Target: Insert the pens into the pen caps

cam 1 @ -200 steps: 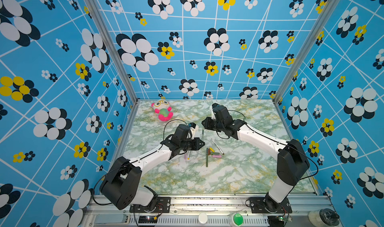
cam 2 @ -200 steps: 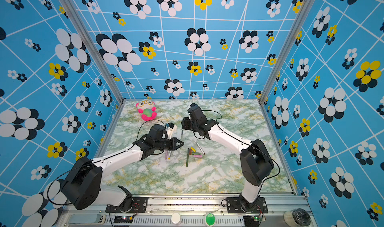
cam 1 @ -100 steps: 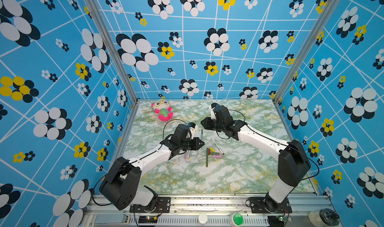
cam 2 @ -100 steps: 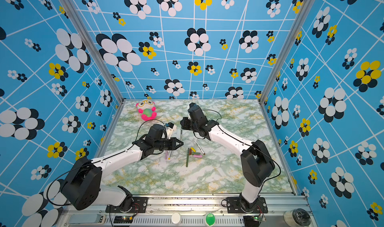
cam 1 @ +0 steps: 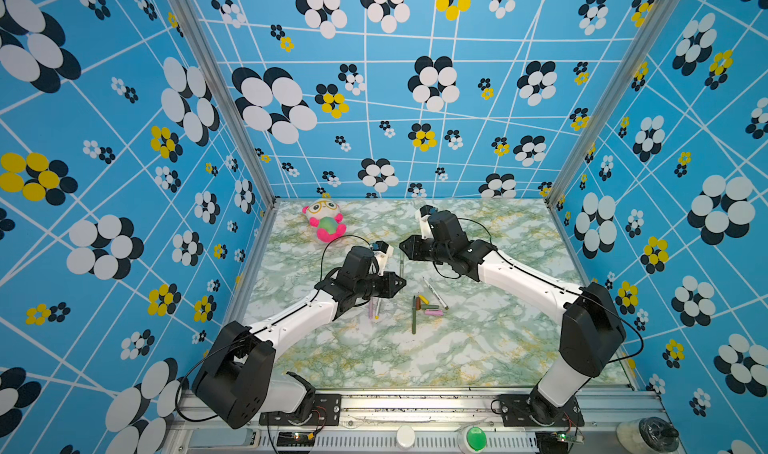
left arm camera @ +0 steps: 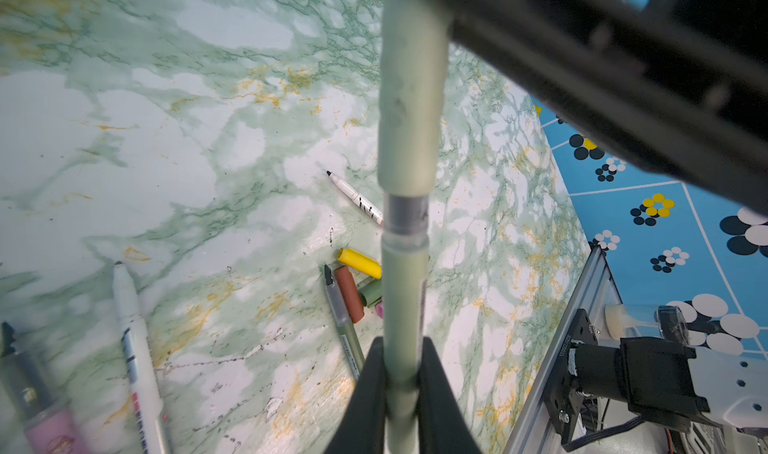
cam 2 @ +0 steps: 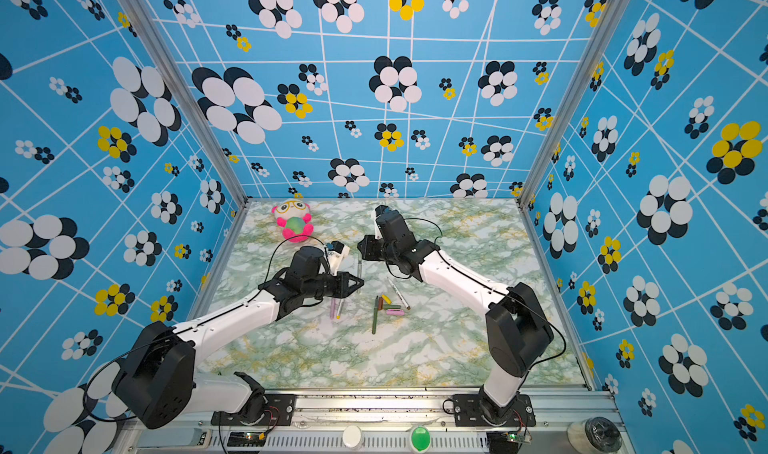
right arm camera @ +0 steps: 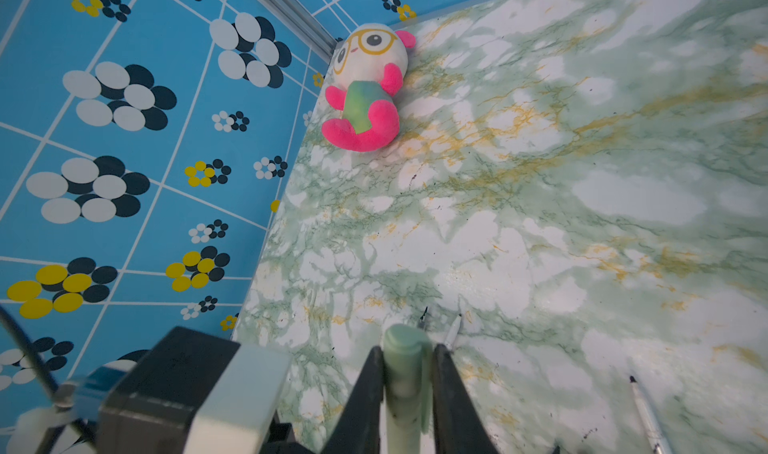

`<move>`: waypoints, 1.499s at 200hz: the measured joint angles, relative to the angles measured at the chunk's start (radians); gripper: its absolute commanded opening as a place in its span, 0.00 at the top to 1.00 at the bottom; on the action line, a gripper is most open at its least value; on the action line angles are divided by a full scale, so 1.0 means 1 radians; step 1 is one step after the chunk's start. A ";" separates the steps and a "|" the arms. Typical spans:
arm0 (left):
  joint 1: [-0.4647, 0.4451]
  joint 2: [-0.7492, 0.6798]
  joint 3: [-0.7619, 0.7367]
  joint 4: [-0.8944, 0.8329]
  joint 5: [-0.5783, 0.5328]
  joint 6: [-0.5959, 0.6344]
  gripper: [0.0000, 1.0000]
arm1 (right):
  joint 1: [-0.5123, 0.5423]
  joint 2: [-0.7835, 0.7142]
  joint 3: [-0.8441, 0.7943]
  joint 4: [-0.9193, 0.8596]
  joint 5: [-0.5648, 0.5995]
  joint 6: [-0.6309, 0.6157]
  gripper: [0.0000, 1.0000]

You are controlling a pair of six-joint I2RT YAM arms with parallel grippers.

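Left gripper (left arm camera: 401,389) clamps the grey-green pen (left arm camera: 403,298), right gripper (right arm camera: 405,373) is part open around the pale green cap (right arm camera: 404,342); yellow cap (left arm camera: 359,263) and dark green pen (left arm camera: 347,335) lie nearer, plush toy (cam 1: 325,220) far left.

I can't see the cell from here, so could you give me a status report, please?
Left gripper shut on pale green pen. Right gripper part open around pale green cap. Cap partly on, grey collar showing. Nothing in the way.

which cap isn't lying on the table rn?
The pale green cap: it is on the pen in the left gripper, between the right gripper's part-open fingers. The yellow, brown, dark green and pink caps lie loose on the table.
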 measured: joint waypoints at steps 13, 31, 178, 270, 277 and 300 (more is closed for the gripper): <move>0.002 -0.003 0.000 -0.003 -0.005 0.010 1.00 | 0.002 0.000 0.000 -0.005 -0.010 -0.003 0.78; 0.004 -0.005 0.002 -0.005 -0.011 0.024 1.00 | 0.003 0.000 0.000 -0.005 -0.018 -0.003 0.78; 0.005 -0.006 0.060 -0.056 -0.007 0.135 1.00 | -0.026 -0.098 0.096 -0.134 -0.023 -0.026 0.46; 0.003 -0.011 0.071 -0.087 -0.073 0.143 1.00 | -0.023 0.031 0.312 -0.353 0.059 -0.010 0.52; 0.003 -0.011 0.074 -0.088 -0.079 0.146 1.00 | -0.021 0.044 0.327 -0.366 0.062 -0.010 0.52; -0.001 -0.011 0.085 -0.091 -0.098 0.157 1.00 | -0.014 0.078 0.363 -0.398 0.076 -0.010 0.53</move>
